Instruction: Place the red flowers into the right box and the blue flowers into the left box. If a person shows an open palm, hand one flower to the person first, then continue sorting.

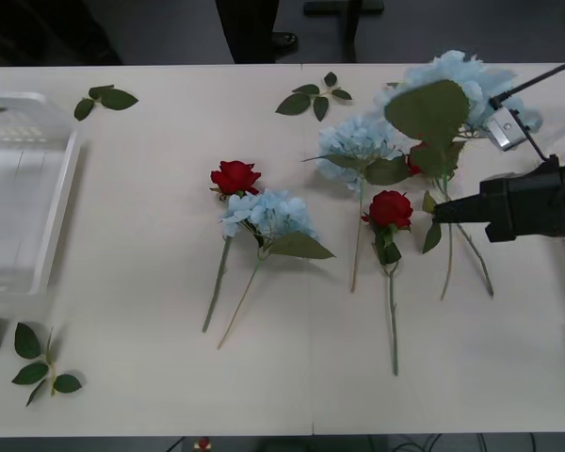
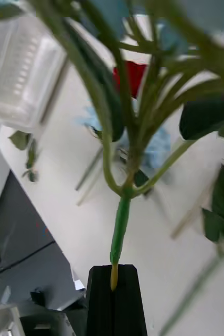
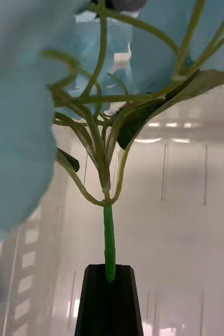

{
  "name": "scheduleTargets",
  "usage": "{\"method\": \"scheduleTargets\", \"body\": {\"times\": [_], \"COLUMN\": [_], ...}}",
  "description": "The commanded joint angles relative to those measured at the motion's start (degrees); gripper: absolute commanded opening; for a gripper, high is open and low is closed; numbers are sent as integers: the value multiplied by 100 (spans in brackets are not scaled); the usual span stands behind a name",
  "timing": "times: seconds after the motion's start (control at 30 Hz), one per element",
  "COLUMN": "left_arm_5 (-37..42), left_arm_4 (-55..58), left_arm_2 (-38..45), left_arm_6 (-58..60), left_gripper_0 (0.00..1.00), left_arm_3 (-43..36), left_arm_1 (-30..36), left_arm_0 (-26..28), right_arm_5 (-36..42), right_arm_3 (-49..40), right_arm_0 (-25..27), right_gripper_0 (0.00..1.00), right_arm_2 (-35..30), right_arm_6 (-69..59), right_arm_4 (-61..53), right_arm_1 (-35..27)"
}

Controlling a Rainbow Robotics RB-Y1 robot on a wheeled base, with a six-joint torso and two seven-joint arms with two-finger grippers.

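My right gripper point(image 1: 440, 213) at frame right is clamped on a blue flower point(image 1: 452, 85) stem, held above the table. My left gripper point(image 3: 110, 278) pinches another blue stem point(image 3: 108, 241) over the left box point(image 1: 61, 202), at the left edge.

Illumination is even and bright across the table point(image 1: 169, 377), apparently from overhead. Shadows beneath the flower stems are soft and short. The left box point(image 1: 19, 188) is washed out, its ribbed floor barely legible. In the left wrist view, striped reflections cross that box's floor point(image 3: 185, 173) and the blue flower head point(image 3: 17, 157) nearest the lens is fully defocused.
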Motion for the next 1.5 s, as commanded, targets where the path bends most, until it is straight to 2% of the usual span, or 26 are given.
{"method": "scheduleTargets", "body": {"times": [0.03,0.23,0.33,0.37,0.4,0.43,0.47,0.5,0.77,0.83,0.97,1.1,1.3,1.5], "left_arm_5": [-385,-570,-544,-526,-500,-447,-447,-315,546,792,986,1091,1557,1575], "left_arm_4": [255,510,545,554,563,581,581,607,1266,1653,2848,4413,6039,6909], "left_arm_2": [-16,-34,-34,-34,-34,-34,-34,-25,-16,-16,-25,-131,-350,-886], "left_arm_6": [-366,-595,-621,-621,-630,-639,-639,-648,-674,-700,-876,-1790,-2968,-3636], "left_gripper_0": [0,1,47,53,66,74,74,79,90,100,100,100,100,100], "left_arm_3": [356,707,698,698,698,707,707,690,-84,-365,-734,-752,-796,-1051], "left_arm_1": [164,147,147,155,147,155,155,147,235,235,226,68,-363,-847], "left_arm_0": [91,118,91,65,48,12,12,-49,-216,-286,-313,-313,-313,-304], "right_arm_5": [-4,-469,-1041,-1129,-1278,-1410,-1410,-1542,-2007,-2122,-2192,-2192,-2183,-2183], "right_arm_3": [-146,-146,-146,-146,-137,-146,-146,-137,-137,-137,-137,-146,-137,-137], "right_arm_0": [-536,-879,-984,-1002,-1055,-1108,-1108,-1178,-1512,-1565,-1635,-1688,-1705,-1705], "right_gripper_0": [0,0,0,0,0,0,0,0,0,0,0,0,0,0], "right_arm_2": [79,536,897,958,1081,1204,1204,1310,1758,1863,1942,1951,2022,2022], "right_arm_6": [-46,-398,-451,-477,-583,-714,-714,-829,-917,-908,-899,-899,-917,-917], "right_arm_4": [-269,-551,-735,-762,-814,-867,-867,-920,-893,-893,-893,-893,-893,-893], "right_arm_1": [348,515,515,523,523,532,532,567,866,919,1051,1182,1200,1200]}}
